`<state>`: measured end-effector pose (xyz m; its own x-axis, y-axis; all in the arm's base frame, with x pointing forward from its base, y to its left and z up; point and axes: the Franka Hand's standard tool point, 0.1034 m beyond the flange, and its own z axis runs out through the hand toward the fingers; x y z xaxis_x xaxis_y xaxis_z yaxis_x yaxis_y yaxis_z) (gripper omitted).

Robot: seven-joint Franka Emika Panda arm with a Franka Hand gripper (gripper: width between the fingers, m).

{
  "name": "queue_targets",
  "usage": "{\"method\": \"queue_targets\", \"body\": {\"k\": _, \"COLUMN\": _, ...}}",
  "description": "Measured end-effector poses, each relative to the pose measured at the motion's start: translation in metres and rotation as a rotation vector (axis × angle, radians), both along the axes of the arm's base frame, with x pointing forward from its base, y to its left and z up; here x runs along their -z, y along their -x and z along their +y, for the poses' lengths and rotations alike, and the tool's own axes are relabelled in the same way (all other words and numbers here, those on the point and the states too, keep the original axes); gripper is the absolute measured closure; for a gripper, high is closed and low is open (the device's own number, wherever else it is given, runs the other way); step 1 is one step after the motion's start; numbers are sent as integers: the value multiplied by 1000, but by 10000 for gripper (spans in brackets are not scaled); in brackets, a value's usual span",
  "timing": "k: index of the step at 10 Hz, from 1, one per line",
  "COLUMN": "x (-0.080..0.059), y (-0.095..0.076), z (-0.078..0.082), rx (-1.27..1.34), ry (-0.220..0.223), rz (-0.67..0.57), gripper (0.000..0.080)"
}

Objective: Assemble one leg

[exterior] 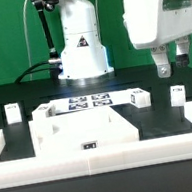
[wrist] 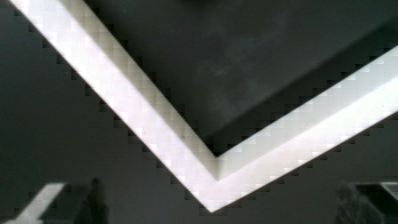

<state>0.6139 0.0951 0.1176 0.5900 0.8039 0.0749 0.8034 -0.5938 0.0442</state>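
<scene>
Several small white legs with marker tags stand on the black table in the exterior view: one at the far left (exterior: 13, 113), one by the panel's back left corner (exterior: 41, 112), one right of the marker board (exterior: 138, 98), and one at the right (exterior: 177, 94). The large white panel (exterior: 80, 133) lies flat at the front middle. My gripper (exterior: 170, 66) hangs open and empty well above the white wall's corner. In the wrist view my gripper (wrist: 217, 208) has its fingertips (wrist: 63, 205) far apart, with nothing between them; no leg shows there.
The marker board (exterior: 88, 101) lies behind the panel, in front of the robot base (exterior: 82, 46). A low white wall (exterior: 105, 161) borders the table; its corner (wrist: 125, 85) fills the wrist view.
</scene>
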Motion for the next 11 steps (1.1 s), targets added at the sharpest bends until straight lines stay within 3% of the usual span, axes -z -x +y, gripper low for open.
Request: {"method": "queue_targets", "body": {"k": 11, "x": 3, "y": 2, "z": -3, "rx": -78, "ry": 3, "rz": -25, "gripper": 150}}
